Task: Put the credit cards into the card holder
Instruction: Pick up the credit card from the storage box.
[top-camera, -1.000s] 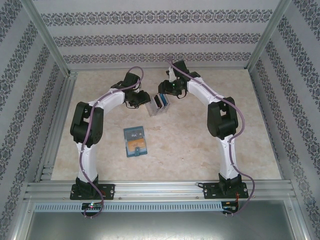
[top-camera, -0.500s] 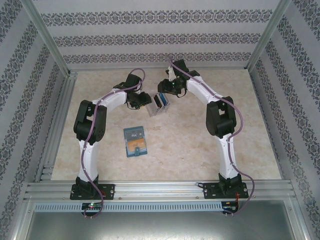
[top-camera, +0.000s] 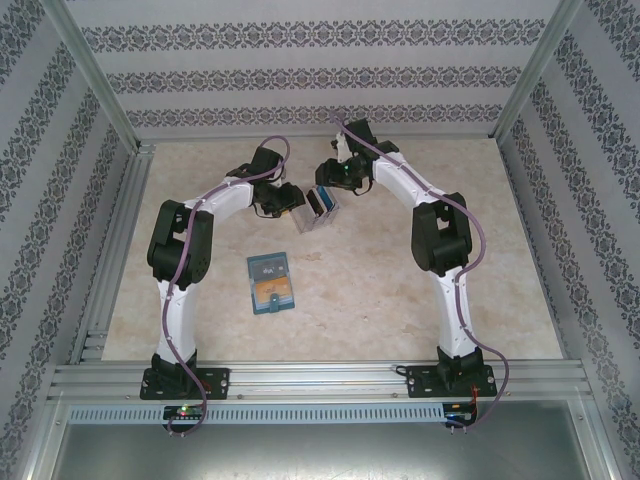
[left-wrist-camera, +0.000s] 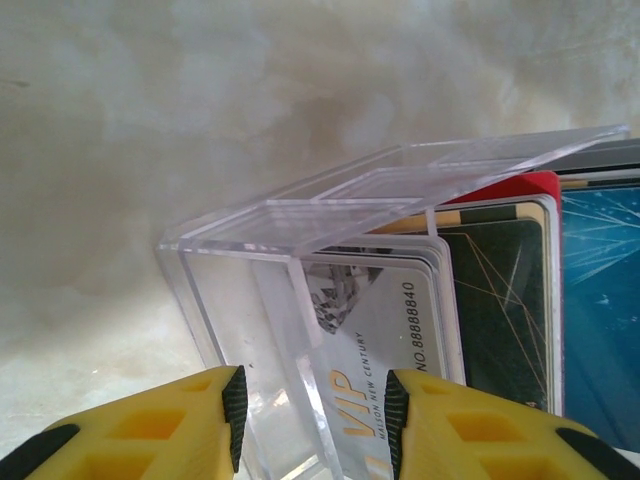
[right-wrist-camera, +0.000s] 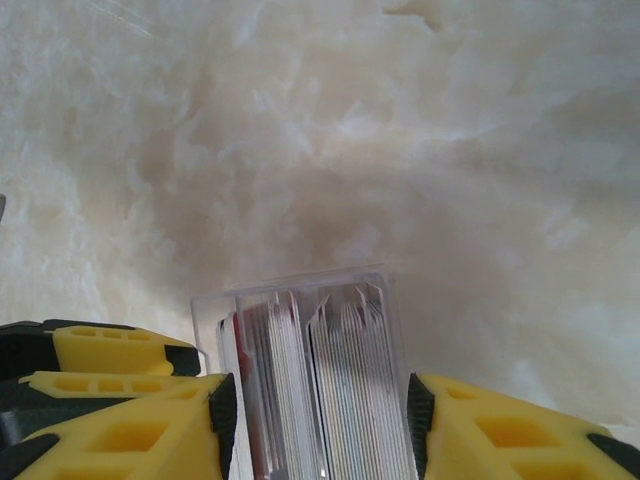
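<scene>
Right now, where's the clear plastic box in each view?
Top external: clear box just above picture centre, where the two arms meet.
Left wrist: bottom centre reaching right, between the left pincer fingers.
Right wrist: bottom centre, seen end-on, between the right pincer fingers.
Shared landmark: the cards standing inside it.

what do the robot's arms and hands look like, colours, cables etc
The left arm and right arm have glossy white links, bulky black joints and black base plates. A purple cable trails along each. The left hand and right hand each have two chunky yellow fingers with moulded rectangular recesses and black inner pads.
</scene>
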